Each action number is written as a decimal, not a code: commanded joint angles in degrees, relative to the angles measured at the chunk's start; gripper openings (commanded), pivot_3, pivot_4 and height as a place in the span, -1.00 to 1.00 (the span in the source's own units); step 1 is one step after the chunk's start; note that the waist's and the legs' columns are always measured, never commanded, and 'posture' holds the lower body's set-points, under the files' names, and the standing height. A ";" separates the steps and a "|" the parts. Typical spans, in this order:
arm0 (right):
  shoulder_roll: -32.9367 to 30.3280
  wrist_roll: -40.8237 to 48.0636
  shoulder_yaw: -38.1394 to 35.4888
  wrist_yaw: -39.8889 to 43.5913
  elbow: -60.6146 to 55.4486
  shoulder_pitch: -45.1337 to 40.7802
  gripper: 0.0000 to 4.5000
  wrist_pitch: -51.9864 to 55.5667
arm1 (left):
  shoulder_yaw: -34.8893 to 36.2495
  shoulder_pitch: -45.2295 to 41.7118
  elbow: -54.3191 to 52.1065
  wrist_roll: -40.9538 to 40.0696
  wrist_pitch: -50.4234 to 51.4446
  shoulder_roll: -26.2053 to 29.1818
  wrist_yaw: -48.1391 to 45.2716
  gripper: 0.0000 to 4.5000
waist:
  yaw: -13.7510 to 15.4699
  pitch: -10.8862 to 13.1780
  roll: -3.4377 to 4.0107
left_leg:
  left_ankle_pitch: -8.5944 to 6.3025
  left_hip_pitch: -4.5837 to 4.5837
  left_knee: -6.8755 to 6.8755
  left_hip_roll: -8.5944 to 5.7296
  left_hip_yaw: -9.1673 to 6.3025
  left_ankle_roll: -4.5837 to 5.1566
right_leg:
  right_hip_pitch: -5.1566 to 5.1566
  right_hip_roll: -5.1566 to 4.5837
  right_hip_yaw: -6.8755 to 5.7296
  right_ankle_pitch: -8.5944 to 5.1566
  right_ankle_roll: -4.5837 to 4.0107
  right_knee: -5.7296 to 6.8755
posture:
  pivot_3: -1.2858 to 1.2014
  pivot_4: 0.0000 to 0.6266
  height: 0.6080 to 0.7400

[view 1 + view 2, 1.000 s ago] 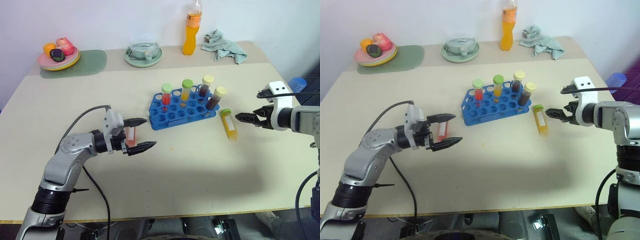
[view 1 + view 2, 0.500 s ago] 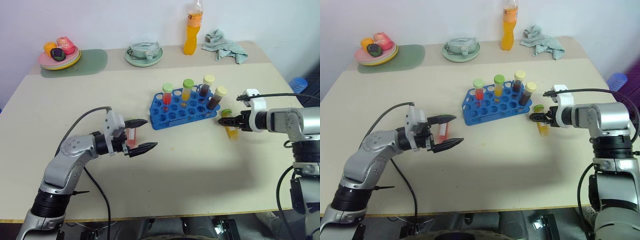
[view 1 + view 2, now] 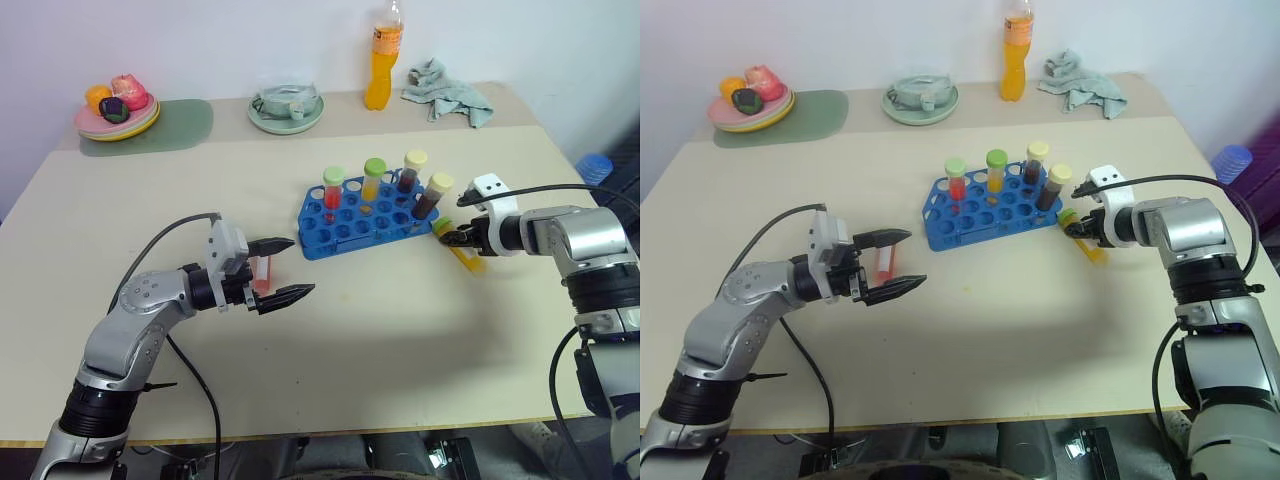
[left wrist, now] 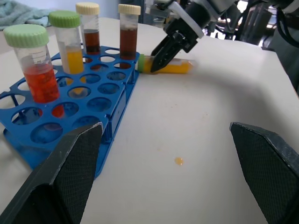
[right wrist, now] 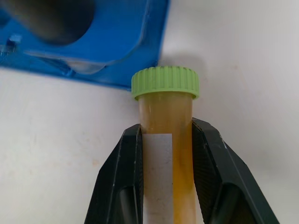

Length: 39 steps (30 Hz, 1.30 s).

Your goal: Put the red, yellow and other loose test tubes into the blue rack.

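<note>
nearest me, at about eight o'clock on the tabletop (image 3: 420,330), my left gripper (image 3: 285,268) hovers with its fingers spread wide and nothing between them; it has not shifted, and a red-filled tube (image 3: 262,273) lies on the tabletop just behind it, not yet taken. farther out, at about three o'clock, my right gripper (image 3: 448,237) has just come down and in from the side and snapped shut, so its fingers now clamp the yellow tube (image 5: 167,140) a little below its green cap, as the right wrist view makes plain. that tube is still lying flat on the tabletop, its cap end pointing toward the near right corner of the blue rack (image 3: 345,228) and almost touching it. the rack sits at the centre, with three capped tubes standing along its far row, a fourth nearer at the right end, and most of its holes open. i judge this as the grasp freshly made: the next move calls for lifting, tipping the tube upright and lowering it into a free hole. beyond, at twelve o'clock, stands an orange bottle (image 3: 381,55).
</note>
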 commanded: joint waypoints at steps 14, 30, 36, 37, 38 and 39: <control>9.39 15.92 -19.84 3.86 -31.23 17.22 -0.65 -19.88 | 0.31 -2.87 0.99 -0.57 -0.54 -0.12 -1.37 1.00 | 0.81 0.01 -0.03 | -0.01 0.02 0.11 0.07 0.09 0.01 | 0.04 0.04 0.07 0.01 0.01 0.00 | 0.03 -0.52 1.00; 39.44 10.59 -21.32 -3.34 -2.12 11.89 -0.65 -63.56 | 1.57 -1.88 -0.12 -0.60 -0.44 0.40 -0.80 1.00 | 0.30 -0.02 -0.04 | 0.10 0.17 -0.06 0.06 0.09 -0.16 | -0.07 0.29 0.23 0.15 -0.02 0.19 | 0.03 -0.52 1.00; 40.50 10.12 -21.70 -2.40 8.93 9.72 -0.65 -70.38 | 2.57 -1.60 -0.06 0.12 -1.24 0.15 1.38 1.00 | -0.57 -0.03 -0.03 | 0.12 0.27 -0.13 0.10 0.10 -0.19 | -0.06 0.34 0.31 0.14 -0.04 0.27 | 0.03 -0.52 1.00; 40.50 10.05 -21.67 -2.22 10.14 9.20 -0.65 -71.11 | 2.73 -1.70 0.12 0.00 -1.28 -0.02 1.65 1.00 | -0.60 -0.03 -0.03 | 0.12 0.30 -0.13 0.13 0.12 -0.19 | -0.05 0.34 0.33 0.14 -0.04 0.27 | 0.03 -0.52 1.00; 40.52 10.09 -21.81 -2.16 11.41 8.51 -0.65 -71.72 | 2.88 -1.65 0.05 -0.19 -1.15 -0.23 2.05 1.00 | -0.60 -0.03 -0.03 | 0.12 0.31 -0.13 0.15 0.12 -0.20 | -0.05 0.36 0.34 0.15 -0.05 0.28 | 0.03 -0.52 1.00; 40.54 10.11 -21.87 -2.00 12.62 7.82 -0.65 -72.28 | 2.90 -1.44 -0.13 -0.32 -1.07 -0.39 2.33 1.00 | -0.60 -0.03 -0.03 | 0.12 0.33 -0.14 0.16 0.12 -0.20 | -0.04 0.37 0.34 0.15 -0.06 0.28 | 0.03 -0.52 1.00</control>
